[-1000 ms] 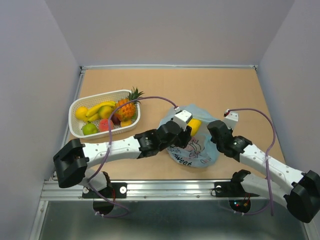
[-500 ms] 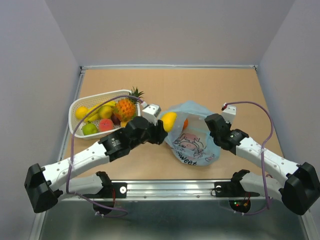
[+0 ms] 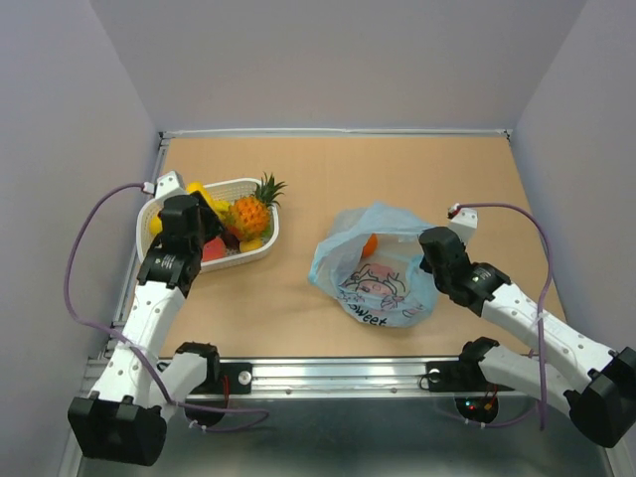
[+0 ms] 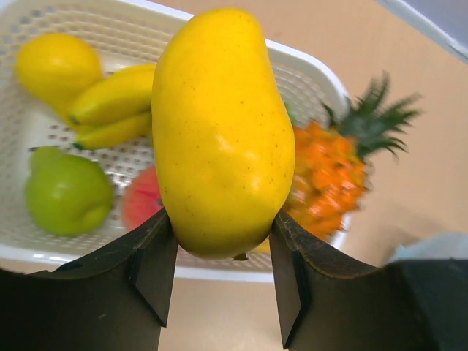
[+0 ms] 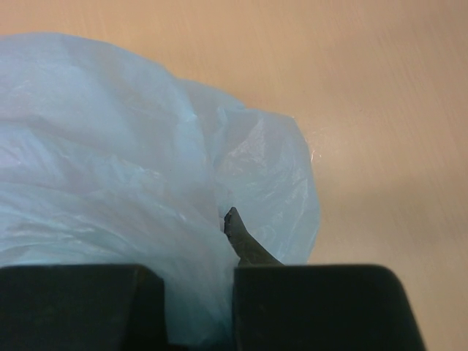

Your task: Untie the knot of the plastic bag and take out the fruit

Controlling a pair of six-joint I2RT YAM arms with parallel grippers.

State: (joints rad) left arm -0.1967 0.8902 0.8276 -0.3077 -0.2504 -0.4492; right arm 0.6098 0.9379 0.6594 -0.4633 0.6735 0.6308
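Observation:
The light-blue plastic bag lies at centre right with its mouth gaping; no knot shows. An orange fruit sits inside the opening. My left gripper is shut on a yellow mango and holds it over the white basket. My right gripper is shut on the bag's right edge; in the right wrist view the bag film is pinched at my gripper and hides one finger.
The basket at the left holds a pineapple, a lemon, bananas, a green fruit and a pink-red fruit. Grey walls stand to the left, right and back of the table.
My left arm has swung from the bag's mouth far to the left, carrying the mango over the basket. The bag has shifted slightly; my right gripper keeps its hold.

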